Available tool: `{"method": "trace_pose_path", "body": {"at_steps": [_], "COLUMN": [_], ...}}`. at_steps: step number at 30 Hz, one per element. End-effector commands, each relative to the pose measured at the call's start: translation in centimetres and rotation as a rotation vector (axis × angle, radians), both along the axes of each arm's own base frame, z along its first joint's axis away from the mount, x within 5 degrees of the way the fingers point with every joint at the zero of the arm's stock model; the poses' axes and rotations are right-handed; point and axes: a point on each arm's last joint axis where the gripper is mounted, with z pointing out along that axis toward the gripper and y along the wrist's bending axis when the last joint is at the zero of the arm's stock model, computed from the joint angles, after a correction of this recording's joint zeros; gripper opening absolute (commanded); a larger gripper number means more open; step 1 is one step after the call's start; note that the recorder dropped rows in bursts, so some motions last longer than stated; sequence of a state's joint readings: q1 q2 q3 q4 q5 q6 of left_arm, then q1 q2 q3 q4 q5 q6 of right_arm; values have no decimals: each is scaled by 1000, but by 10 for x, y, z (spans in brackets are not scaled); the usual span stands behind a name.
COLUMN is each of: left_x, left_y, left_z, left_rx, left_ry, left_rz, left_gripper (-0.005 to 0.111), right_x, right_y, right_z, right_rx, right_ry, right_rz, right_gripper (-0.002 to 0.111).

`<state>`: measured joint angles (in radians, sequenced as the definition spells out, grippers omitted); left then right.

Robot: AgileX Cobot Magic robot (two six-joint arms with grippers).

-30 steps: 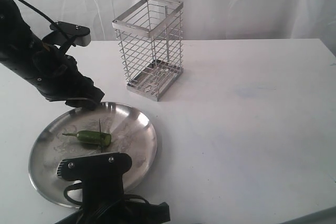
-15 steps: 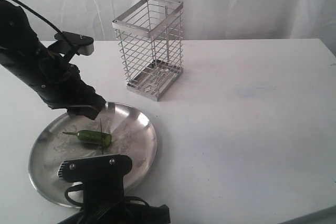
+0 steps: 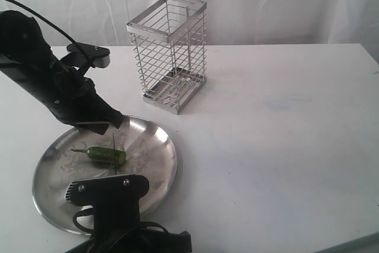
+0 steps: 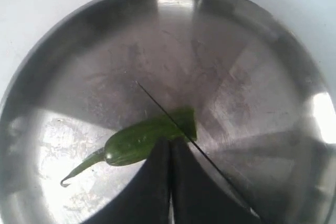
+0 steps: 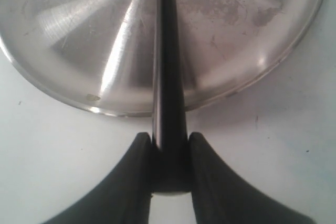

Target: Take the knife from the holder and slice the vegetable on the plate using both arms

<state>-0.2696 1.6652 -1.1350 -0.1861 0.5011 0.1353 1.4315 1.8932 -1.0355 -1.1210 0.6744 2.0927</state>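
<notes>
Pinched together on nothing the jaws of the left gripper point(image 4: 169, 146), near the vegetable point(image 4: 139, 141) on the plate point(image 4: 252, 35) but seemingly not pressing it; kept the knife point(image 5: 167, 77) clamped in the right gripper point(image 5: 169, 148), blade across the vegetable; likely left the slice unsteadied.

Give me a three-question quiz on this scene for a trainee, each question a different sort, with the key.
1. True or false: the holder is empty.
2. Choose one: the vegetable lies A) on the table, B) on the plate, C) in the holder.
3. Fill in: the right gripper is shut on the ____.
Key: 1 true; 2 B; 3 knife.
</notes>
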Motion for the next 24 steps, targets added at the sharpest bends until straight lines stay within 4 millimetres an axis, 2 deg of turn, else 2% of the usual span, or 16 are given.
{"method": "trace_pose_path", "body": {"at_steps": [1, 6, 18, 24], "left_x": [1, 5, 9, 15], "left_y": [-3, -5, -6, -7], "left_z": [-9, -20, -24, -42], "left_rx": [-34, -40, -58, -48], "left_ry": [38, 64, 45, 78], "left_rz": [28, 39, 61, 66], "left_gripper": [0, 0, 0, 0], "right_x": [-1, -1, -1, -1], "right_y": [0, 0, 1, 1], "right_z": [1, 1, 1, 1], "right_rx": [4, 4, 6, 6], "right_ry": [0, 0, 4, 4], "right_rz": [-12, -12, -3, -3], "right_gripper": [0, 0, 0, 0]}}
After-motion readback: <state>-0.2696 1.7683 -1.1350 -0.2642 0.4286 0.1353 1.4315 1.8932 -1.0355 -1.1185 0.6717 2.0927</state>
